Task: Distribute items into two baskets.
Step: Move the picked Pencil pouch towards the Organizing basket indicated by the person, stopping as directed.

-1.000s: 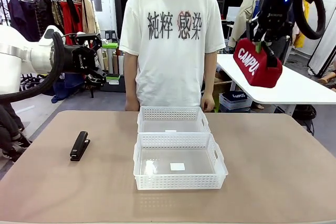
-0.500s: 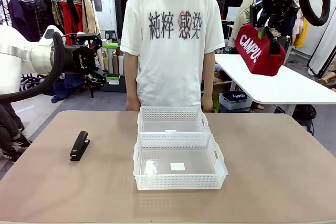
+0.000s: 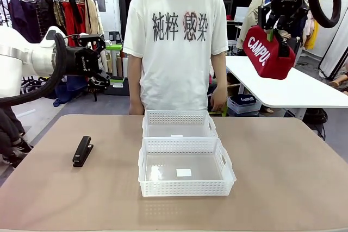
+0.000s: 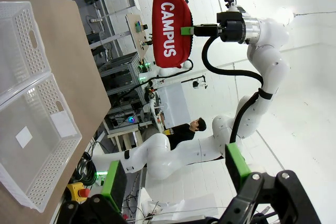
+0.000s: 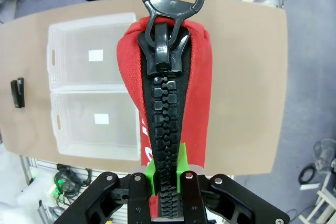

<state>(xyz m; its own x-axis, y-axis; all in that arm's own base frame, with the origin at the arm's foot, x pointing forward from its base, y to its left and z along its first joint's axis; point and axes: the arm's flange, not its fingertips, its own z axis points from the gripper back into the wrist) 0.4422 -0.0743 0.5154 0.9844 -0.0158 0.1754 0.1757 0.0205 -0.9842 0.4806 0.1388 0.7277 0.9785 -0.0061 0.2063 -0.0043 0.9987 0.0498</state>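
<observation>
The red pouch (image 3: 267, 52) is being gripped at its zip edge by the right gripper (image 3: 270, 32), jaws clamped on it, high above the table's (image 3: 288, 177) far right. The left gripper (image 4: 176, 170) is being held wide open, nothing between its pads, beyond the far left corner. The black stapler (image 3: 82, 150) is lying at the left, well apart from the near basket (image 3: 185, 188) and far basket (image 3: 176, 117), which are touching at the centre.

Right claw (image 3: 270, 31) with red pouch (image 3: 268, 54) higher versus a second ago.
</observation>
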